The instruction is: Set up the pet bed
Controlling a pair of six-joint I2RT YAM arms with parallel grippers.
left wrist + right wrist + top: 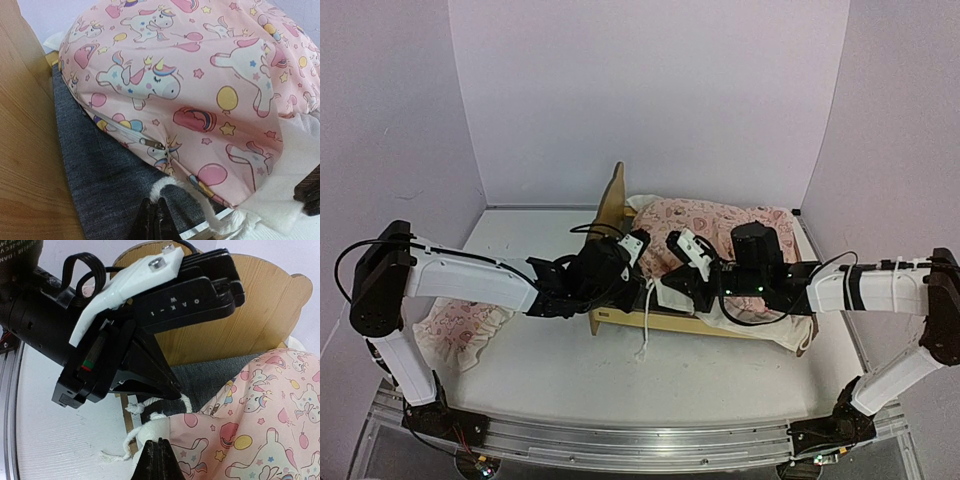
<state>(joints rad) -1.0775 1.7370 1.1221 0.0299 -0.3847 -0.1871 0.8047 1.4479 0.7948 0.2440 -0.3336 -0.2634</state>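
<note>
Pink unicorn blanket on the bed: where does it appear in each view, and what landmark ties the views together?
Top external: the blanket lies just right of centre, to the right of the plywood headboard.
Left wrist: it fills the upper right, lying over the grey pad.
Right wrist: it is in the lower right corner.
Shared landmark: the headboard, behind the blanket in the right wrist view; the wood at the left wrist view's left edge is probably the same.

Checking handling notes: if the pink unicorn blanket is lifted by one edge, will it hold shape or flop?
Likely floppy: the blanket drapes in soft folds over the grey mattress pad. Probably light, judging by its puffy look. Its loose white ruffle may trail.
</note>
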